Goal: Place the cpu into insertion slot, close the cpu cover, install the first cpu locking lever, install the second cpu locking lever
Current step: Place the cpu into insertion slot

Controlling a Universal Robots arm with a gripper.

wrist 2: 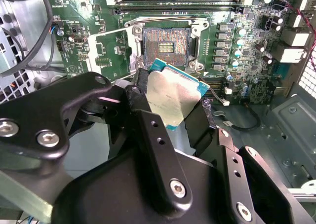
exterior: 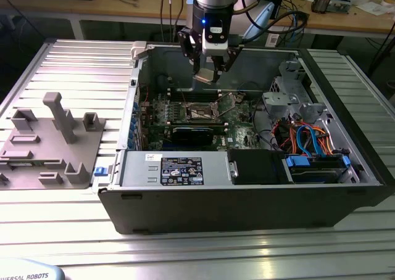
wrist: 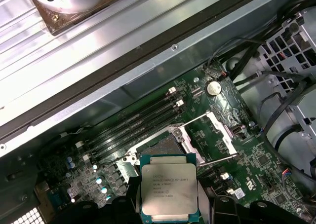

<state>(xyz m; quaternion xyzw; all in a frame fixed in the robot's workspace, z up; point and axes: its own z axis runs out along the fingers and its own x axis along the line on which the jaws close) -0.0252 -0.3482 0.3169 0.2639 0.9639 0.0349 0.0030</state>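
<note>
- Found the gripper (wrist 2: pixel 170 110) clamped part open on the cpu (wrist 2: pixel 174 93) by two opposite edges, with the dull metal top turned up toward the wrist.
- Placed the cpu in the air inside the open computer case (exterior: pixel 247 212), clear of the green board and touching nothing but the gripper.
- Spotted the insertion slot (wrist 2: pixel 165 46) below the gripper and a little ahead of its tips, dark centre bare, nothing seated in it.
- Noted the cpu cover (wrist: pixel 223 131) swung open to one side of the slot, beyond the gripper, and a thin locking lever (wrist: pixel 219 159) lying released beside it.
- Judged the first step to be in hand: cpu carried but not yet placed, cover not closed, neither lever latched.
- Judged the placing to call for centring the gripper over the slot, squaring the chip's edges to the silvery rim and keeping the chip level, then a slow, straight descent with no sideways drag across the contacts.
- Could not tell the chip's corner orientation against the slot.
</note>
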